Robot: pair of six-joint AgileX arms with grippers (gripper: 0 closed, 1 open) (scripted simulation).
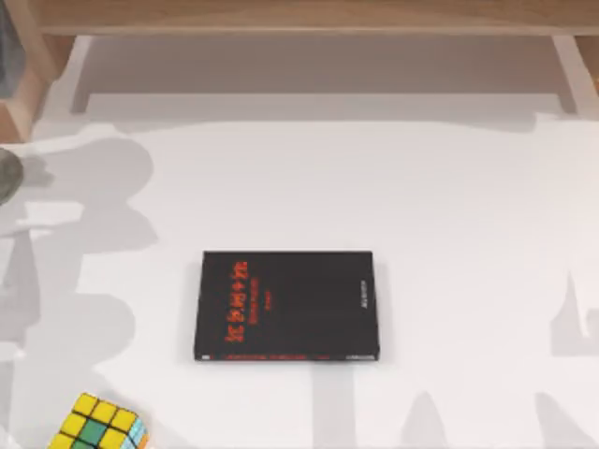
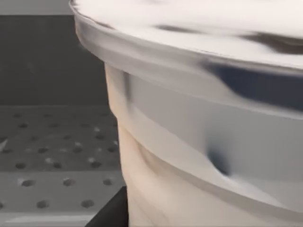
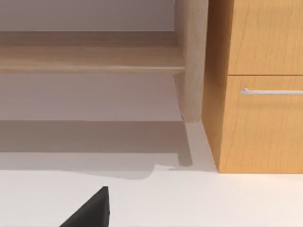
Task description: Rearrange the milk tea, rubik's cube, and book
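On the white table [image 1: 449, 196] a black rectangular book [image 1: 290, 305] lies flat near the middle, its cover bearing red characters that run along the left part, with a small line of pale print near the right edge; none of it is clear enough to read. The small rubik's cube [image 1: 100, 424], mostly yellow squares with green, orange and light blue, sits at the table's front left corner, well apart from the black book.

The left wrist view looks close onto a pale, cream-sided cup with a wide whitish lid rim [image 2: 199, 142], probably the milk tea, in front of a grey perforated surface [image 2: 52, 156].

The right wrist view faces a wooden shelf rail [image 3: 90, 56], a rounded wooden post [image 3: 191, 61] and an orange-brown wooden cabinet with a metal drawer handle [image 3: 270, 91]. I cannot tell how either gripper's fingers stand.
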